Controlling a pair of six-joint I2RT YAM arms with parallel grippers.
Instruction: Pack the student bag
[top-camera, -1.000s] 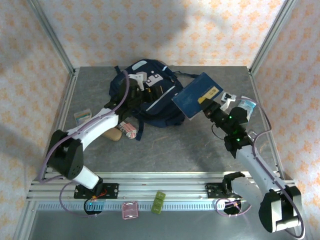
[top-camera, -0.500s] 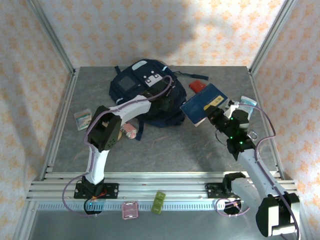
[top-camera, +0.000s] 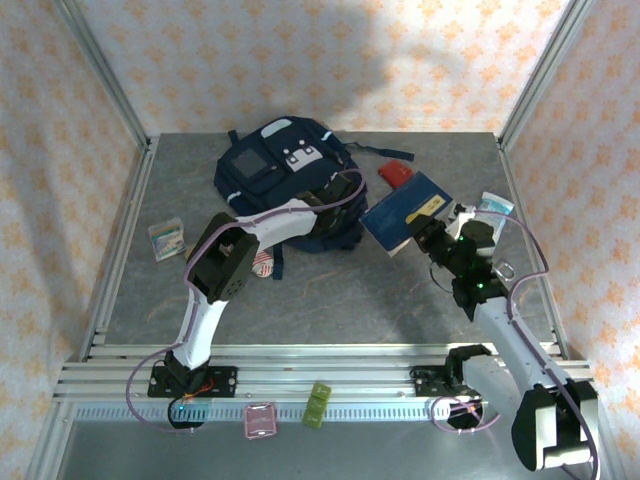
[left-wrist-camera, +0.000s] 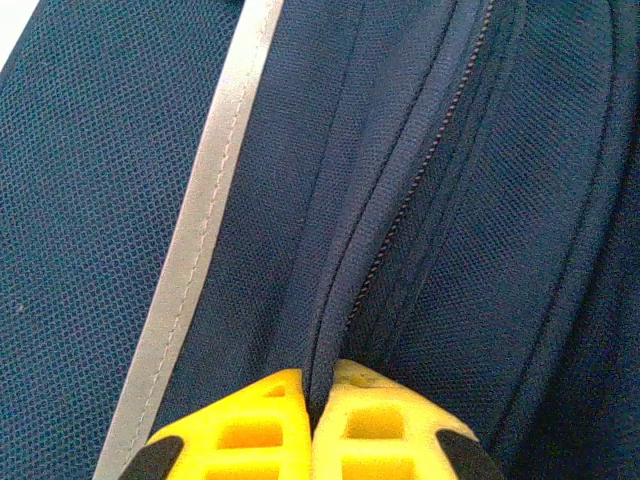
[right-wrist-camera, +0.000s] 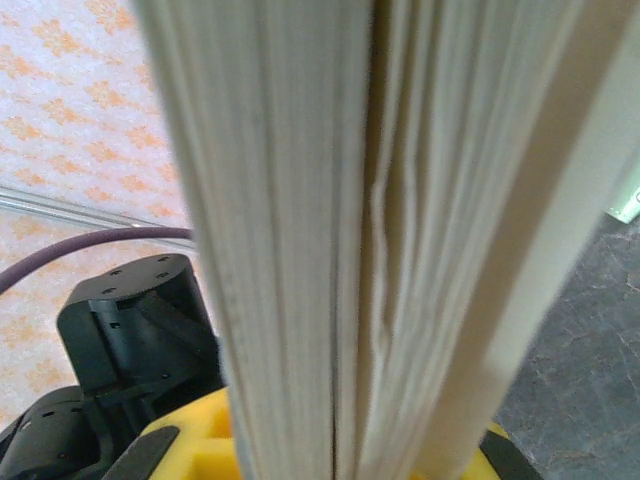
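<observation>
The student bag, navy with a thin white stripe, lies at the back middle of the table. My left gripper reaches over its right lower side. In the left wrist view its yellow fingertips are shut on a fold of the bag's navy fabric right beside the zip. My right gripper is shut on a blue book and holds it tilted above the table, right of the bag. In the right wrist view the book's pale page edges stand between the yellow fingers.
A red flat item lies behind the book. A teal-and-white pack sits at the right edge and a small box at the left. A striped item lies by the left forearm. Pink and green items rest on the front rail.
My left arm swung from the bag's top to its right lower side and its jaws closed on the fabric. The right gripper with the book shifted slightly right and lower.
</observation>
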